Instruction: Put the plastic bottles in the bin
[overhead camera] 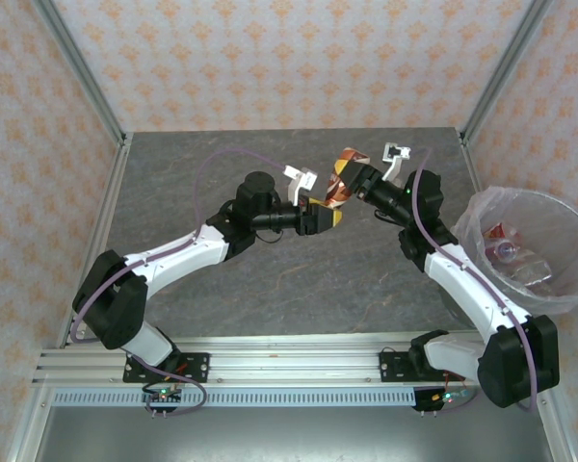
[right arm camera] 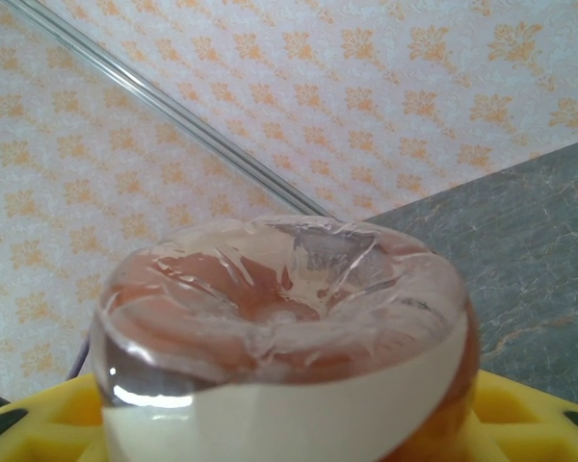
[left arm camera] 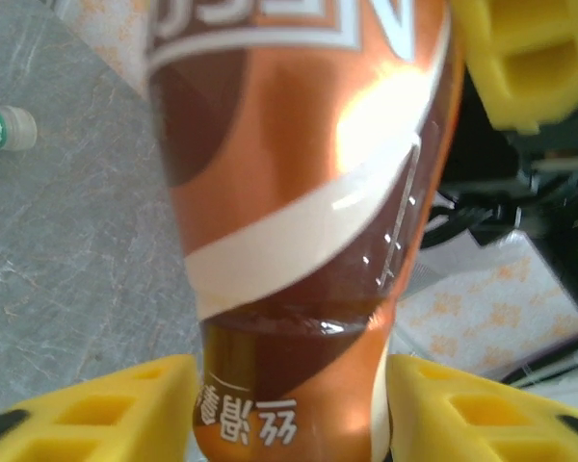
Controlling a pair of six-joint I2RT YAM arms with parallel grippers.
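Above mid-table, left gripper (left arm camera: 291, 390) and right gripper (right arm camera: 284, 423) both pinch one brown-labelled bottle (left arm camera: 299, 192), apparently a handover toward the right-side bin (overhead camera: 559, 207).

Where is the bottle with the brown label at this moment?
In the top external view, the brown-label bottle is in the air above the far middle of the table, between the left gripper and the right gripper, left of the bin.
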